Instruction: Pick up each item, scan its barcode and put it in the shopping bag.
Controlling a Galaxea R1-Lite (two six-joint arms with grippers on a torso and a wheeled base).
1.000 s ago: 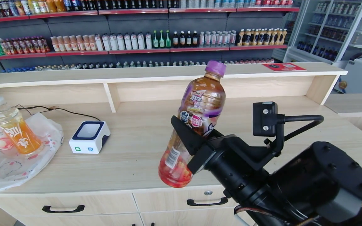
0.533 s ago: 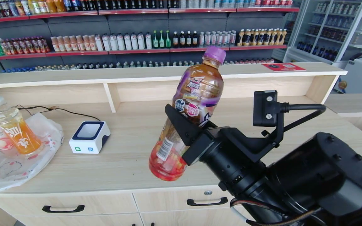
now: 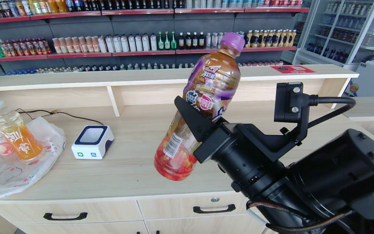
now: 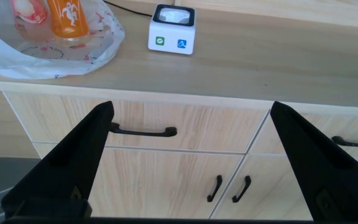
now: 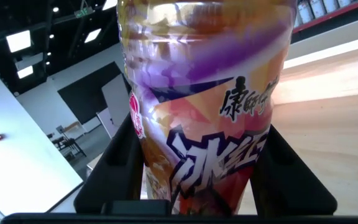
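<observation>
The right gripper (image 3: 203,120) holds a tilted bottle (image 3: 213,84), purple cap uppermost, in the air above a wooden counter (image 3: 135,162). Toward the left sit a scanner (image 3: 92,142) and a bag (image 3: 5,175) holding two drinks (image 3: 15,135).

Head overhead, wrists close (scanner (image 3: 92,142) shared)
</observation>
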